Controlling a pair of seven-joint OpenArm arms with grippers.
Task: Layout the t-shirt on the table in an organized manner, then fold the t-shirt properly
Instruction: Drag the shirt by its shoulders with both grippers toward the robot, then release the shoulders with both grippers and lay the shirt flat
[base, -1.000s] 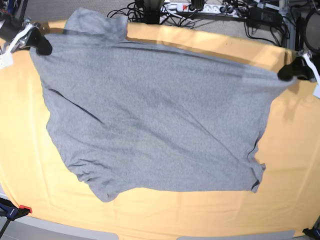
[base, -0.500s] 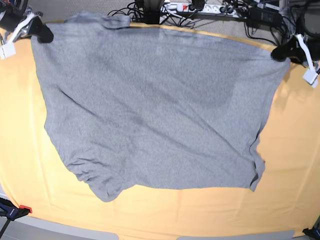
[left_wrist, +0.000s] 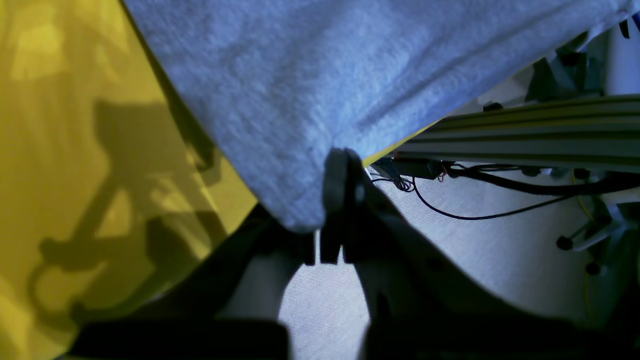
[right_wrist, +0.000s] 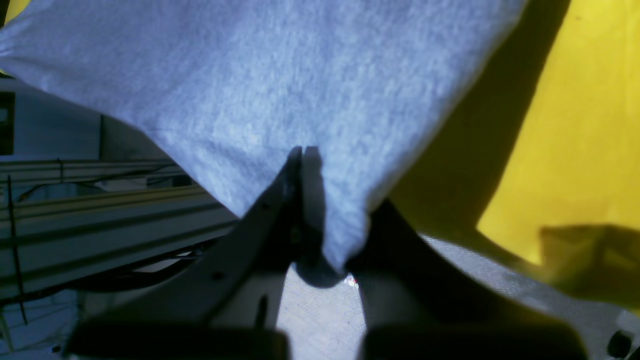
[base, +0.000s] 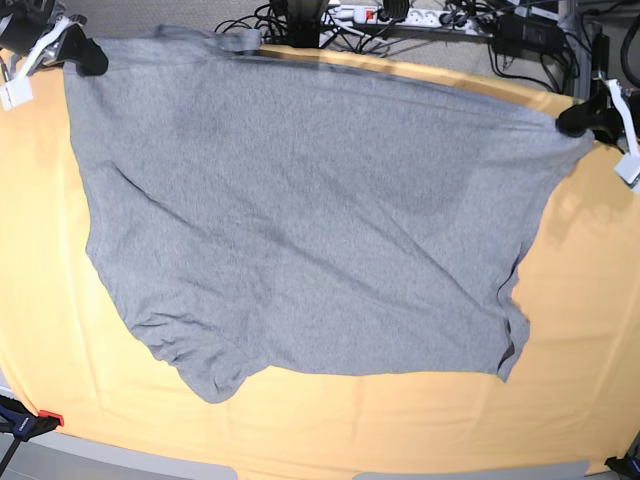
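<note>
Layout step in hand: I hold the t-shirt (base: 300, 200) stretched between both arms over the far side of the desk (base: 50, 300). My left end effector (left_wrist: 334, 200) is clenched on one far corner of the grey fabric, at the desk's far edge on the right of the base view; my right end effector (right_wrist: 305, 200) is clenched on the opposite far corner, at the base view's left. The near part of the shirt rests on the yellow-orange cloth, with a bunched sleeve (base: 190, 355) at the near left and a rumpled edge at near right; no lettering shows on the upper face. I judge the spread not finished. Next move calls for lowering both corners evenly, keeping tension so the far edge lands straight, then letting go and smoothing the sleeve before any fold
</note>
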